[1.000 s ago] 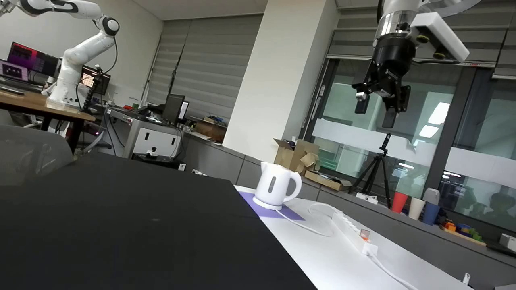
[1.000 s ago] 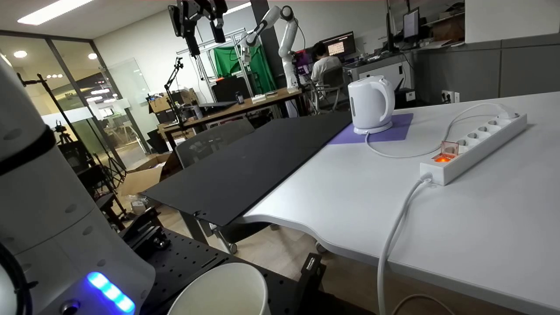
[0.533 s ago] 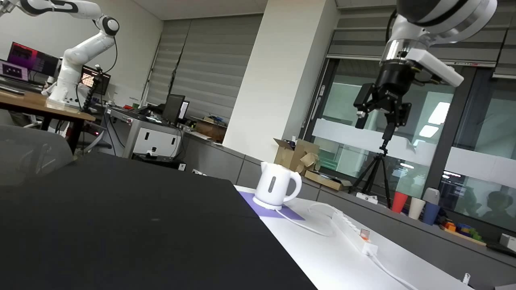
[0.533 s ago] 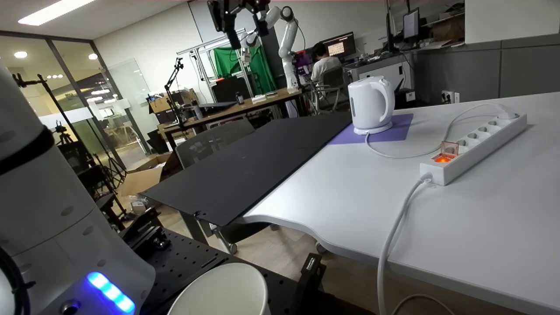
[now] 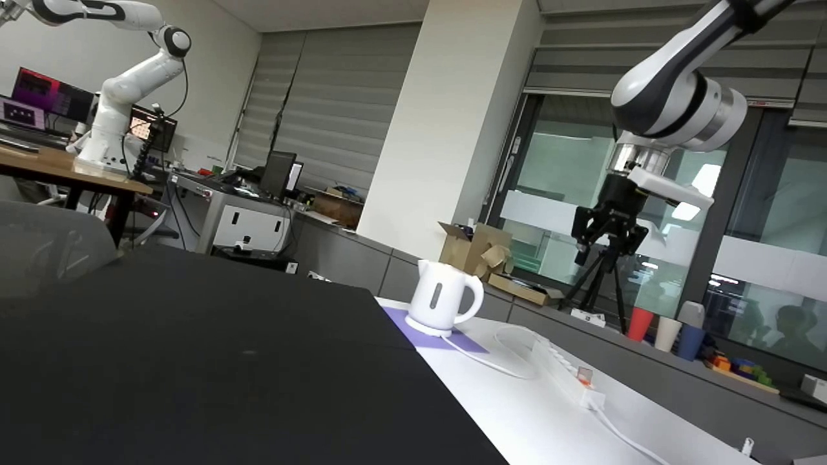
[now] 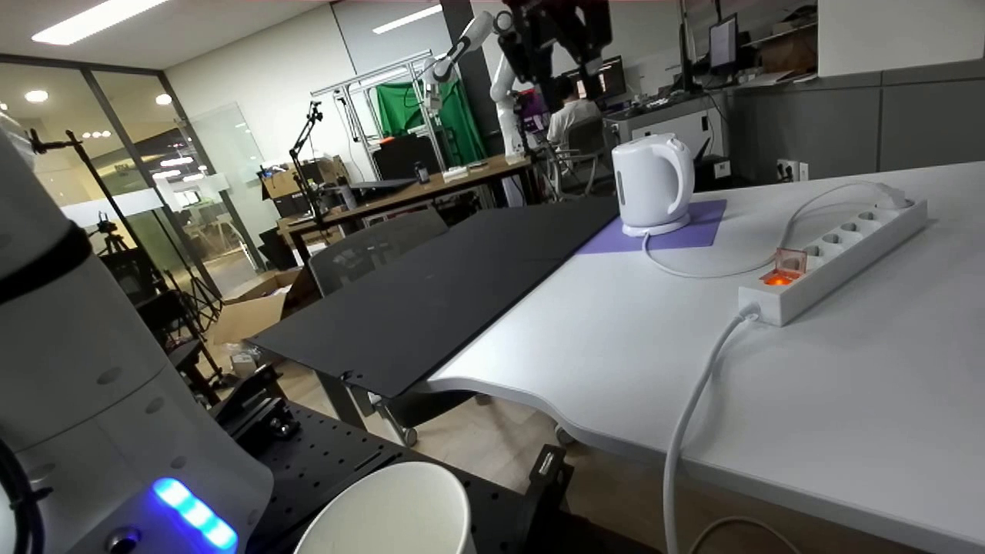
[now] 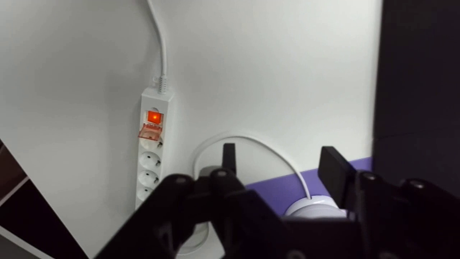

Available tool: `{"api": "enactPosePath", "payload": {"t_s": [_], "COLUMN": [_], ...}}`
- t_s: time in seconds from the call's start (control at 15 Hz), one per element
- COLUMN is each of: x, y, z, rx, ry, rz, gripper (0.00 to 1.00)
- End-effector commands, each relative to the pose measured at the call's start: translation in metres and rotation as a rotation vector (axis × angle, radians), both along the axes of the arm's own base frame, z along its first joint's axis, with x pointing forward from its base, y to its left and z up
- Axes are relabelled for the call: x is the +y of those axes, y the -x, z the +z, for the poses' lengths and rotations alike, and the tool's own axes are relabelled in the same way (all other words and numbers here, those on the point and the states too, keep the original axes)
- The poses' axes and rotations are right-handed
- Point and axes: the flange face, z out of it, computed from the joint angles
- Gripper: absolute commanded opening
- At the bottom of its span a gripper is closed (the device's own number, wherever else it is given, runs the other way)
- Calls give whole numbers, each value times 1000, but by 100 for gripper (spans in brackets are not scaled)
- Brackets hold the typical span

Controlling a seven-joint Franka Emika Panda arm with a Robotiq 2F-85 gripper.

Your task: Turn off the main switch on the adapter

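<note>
The adapter is a long white power strip lying on the white table, seen in both exterior views (image 5: 561, 374) (image 6: 846, 265) and in the wrist view (image 7: 150, 170). Its main switch glows orange at the cable end (image 6: 779, 281) (image 7: 155, 117). The switch's clear reddish flap (image 6: 791, 261) (image 7: 150, 132) stands open toward the sockets. My gripper is open and empty, high above the table in both exterior views (image 5: 599, 255) (image 6: 571, 88). In the wrist view its fingers (image 7: 278, 147) are apart, right of the adapter, and its body hides the strip's far end.
A white kettle (image 5: 436, 300) (image 6: 654, 185) stands on a purple sheet (image 6: 708, 223), its cord running to the strip. A black board (image 6: 454, 292) adjoins the white table. A white cable (image 6: 708, 385) leaves the switch end. A white cup (image 6: 396, 508) stands near the robot base.
My gripper has come lower, in an exterior view moving down past the window and in an exterior view moving right toward the kettle. The adapter, switch flap and kettle have not moved.
</note>
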Motion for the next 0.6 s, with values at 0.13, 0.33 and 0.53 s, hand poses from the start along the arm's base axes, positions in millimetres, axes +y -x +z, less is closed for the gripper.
{"api": "enactPosePath", "payload": {"t_s": [0.13,0.33,0.53], "x": [-86,-125,-127], "y": [-31,-45,-38], "z": [-19,-15,-18], "rx": [33,37,38], "ry": [47,74,69], "rz": [-115,-166,-169], "gripper": [18,1,3]}}
